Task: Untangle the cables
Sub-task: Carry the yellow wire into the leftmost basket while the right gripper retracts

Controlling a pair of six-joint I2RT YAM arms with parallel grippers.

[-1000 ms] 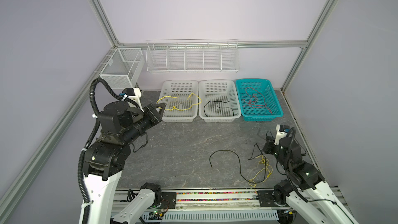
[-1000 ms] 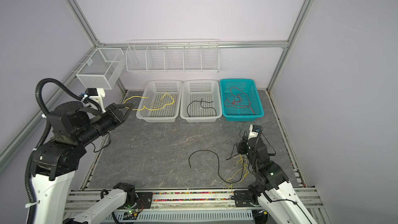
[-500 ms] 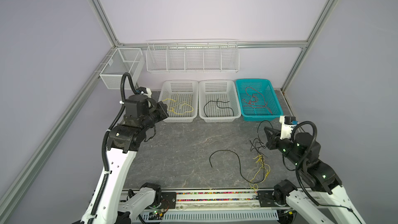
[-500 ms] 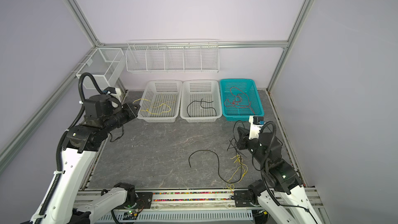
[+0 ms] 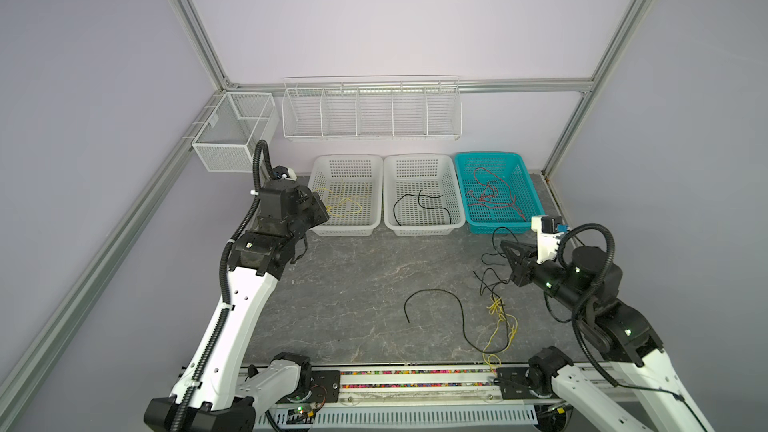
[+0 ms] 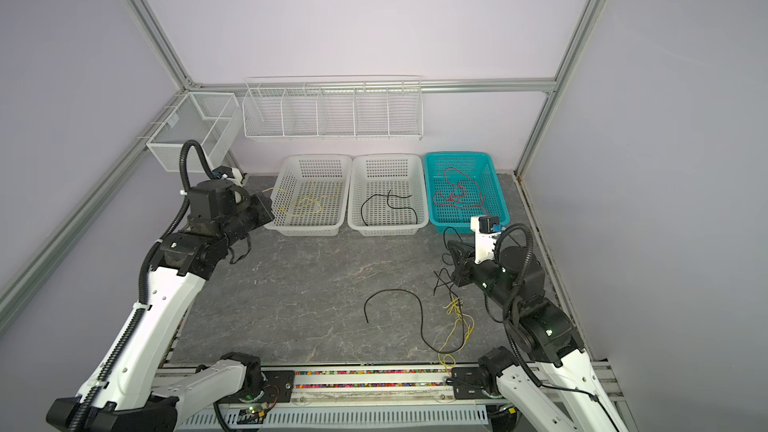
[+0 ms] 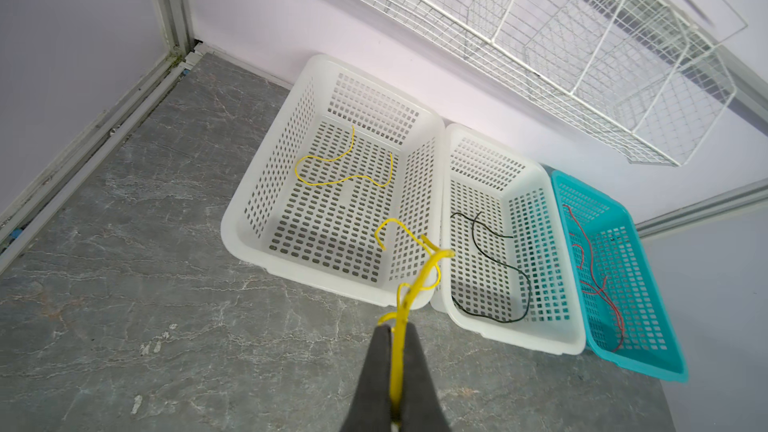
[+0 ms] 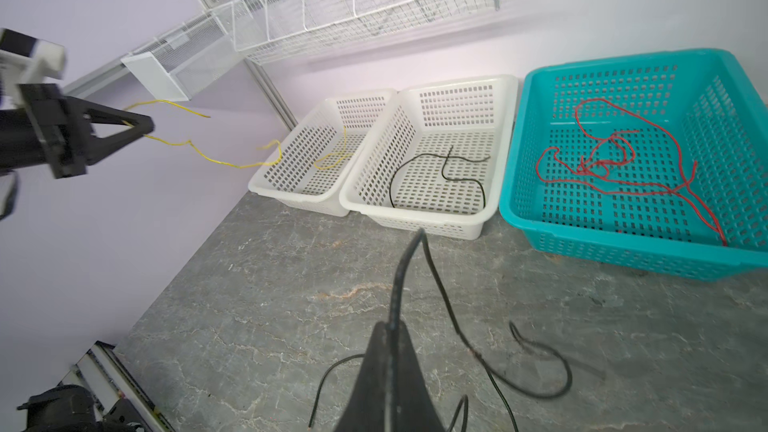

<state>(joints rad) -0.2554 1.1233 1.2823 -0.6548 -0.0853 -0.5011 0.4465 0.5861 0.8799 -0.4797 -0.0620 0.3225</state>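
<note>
Since a second ago my left arm has swung down from high near the camera and out toward the baskets, and my right arm has lifted off the pile. My left claw (image 7: 392, 328) is clamped shut on a yellow cable (image 7: 419, 280), whose free end curls above the near end of the left white basket (image 7: 228, 222); it is not dropped in yet. One yellow strand (image 7: 332, 180) already lies on that basket's floor. My right claw (image 8: 390, 326) is closed on a black cable (image 8: 405, 259) that trails down to the worktop (image 5: 353, 276).

Further out, the middle white basket (image 7: 511, 334) holds one sorted black strand (image 7: 521, 272). The teal basket (image 8: 515, 209) holds the red cables (image 8: 615, 189), looped over one another, and I see no red left on the worktop.

What remains sits near my right arm: a long black loop (image 5: 434, 290) running at one end into a few black pieces (image 5: 484, 280) and a clump of yellow strands (image 5: 496, 307) crossing each other. From this height I can't tell whether my held black cable is free of that clump or snagged in it. I judge the job past halfway: red is cleared, yellow and black are partly sorted, and the last knot is yet to part.
</note>
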